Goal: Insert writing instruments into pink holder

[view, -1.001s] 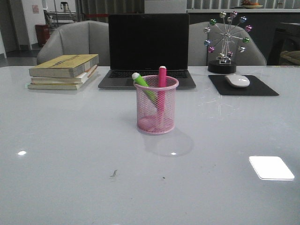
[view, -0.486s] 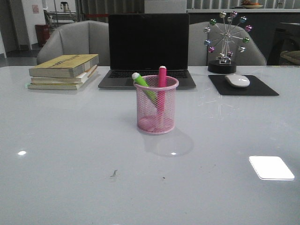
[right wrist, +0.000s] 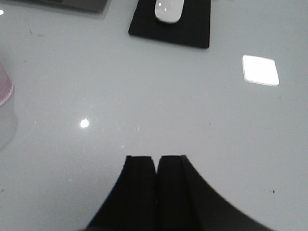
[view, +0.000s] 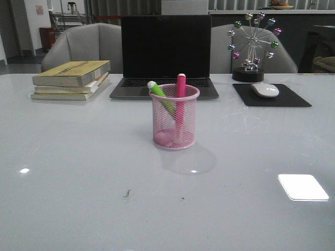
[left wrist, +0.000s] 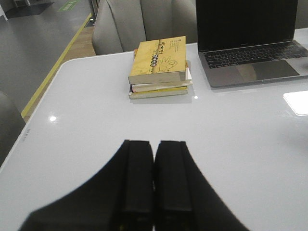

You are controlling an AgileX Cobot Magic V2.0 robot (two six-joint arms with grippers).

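pink mesh holder [view: 175,117] at frame centre already has the green marker [view: 160,96] and pink marker [view: 180,99]; left gripper [left wrist: 153,175] and right gripper [right wrist: 157,187] pressed closed, empty (job looks finished, nothing left to fetch).

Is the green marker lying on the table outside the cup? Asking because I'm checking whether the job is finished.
No, the green marker leans inside the pink holder, beside the pink marker.

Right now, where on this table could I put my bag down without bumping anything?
The whole near half, in front of the pink holder, is bare. Either side of the holder is free too: below the books and below the mouse pad. The back edge is crowded: books, laptop, ferris-wheel ornament, mouse pad.
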